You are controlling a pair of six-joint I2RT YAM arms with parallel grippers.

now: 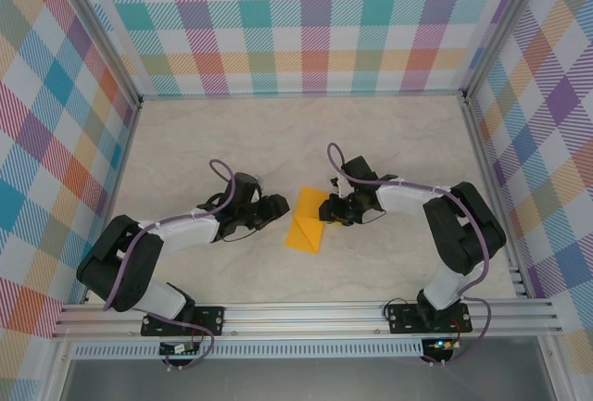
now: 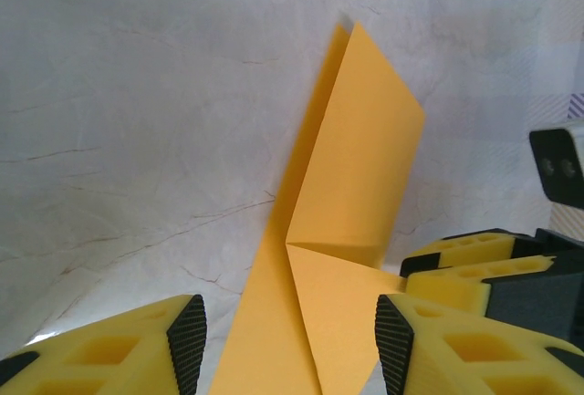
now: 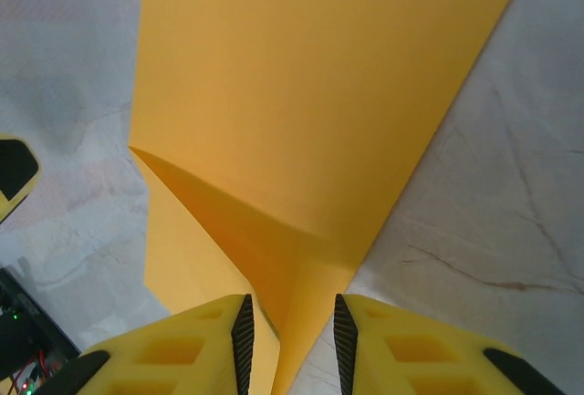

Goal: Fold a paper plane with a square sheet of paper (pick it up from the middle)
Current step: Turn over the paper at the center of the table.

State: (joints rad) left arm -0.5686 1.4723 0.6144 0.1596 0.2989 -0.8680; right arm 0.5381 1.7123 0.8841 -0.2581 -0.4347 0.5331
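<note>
Part-folded orange paper (image 1: 308,225) lying mid-table (image 1: 278,142), one flap raised along its crease, left gripper (image 1: 280,206) released, fingers (image 2: 187,340) spread just short of the paper's left edge, right gripper (image 1: 332,207) narrowed around the opposite folded edge, unclear whether it pinches

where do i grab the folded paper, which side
Likely its raised flap, at the edge nearest the right gripper, coming in low from that side: the rest of the folded paper lies flat on the table, leaving no room under it.
</note>
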